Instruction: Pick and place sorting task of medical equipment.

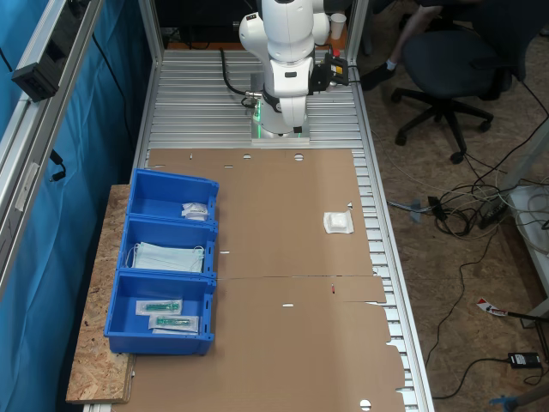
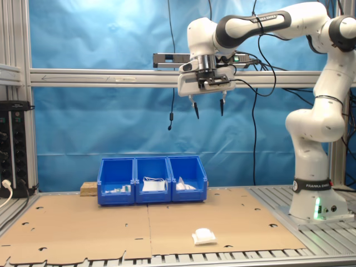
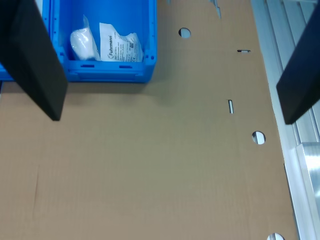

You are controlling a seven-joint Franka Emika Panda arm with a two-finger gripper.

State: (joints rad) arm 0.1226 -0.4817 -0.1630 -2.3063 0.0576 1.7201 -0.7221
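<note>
In the first exterior view, my white arm (image 1: pixel 287 60) rises from its base at the far end of the table. A small white packet (image 1: pixel 338 222) lies flat on the brown cardboard sheet (image 1: pixel 283 257), near the first exterior view's right edge of the sheet. Three blue bins (image 1: pixel 165 273) stand in a row along the opposite side: one holds a white wrapped item (image 1: pixel 196 210), the middle one pale blue face masks (image 1: pixel 167 257), the nearest one long clear packets (image 1: pixel 167 314).

In the second exterior view, my gripper (image 2: pixel 208 110) hangs high above the table, fingers pointing down and spread apart, holding nothing. The white packet (image 2: pixel 203 236) sits on the cardboard well below, apart from the bins (image 2: pixel 152 179).

In the wrist view, my two dark fingers (image 3: pixel 37 60) frame bare cardboard (image 3: pixel 150 160), with one blue bin (image 3: pixel 105 72) and its white wrapped item (image 3: pixel 107 46) beyond them.
</note>
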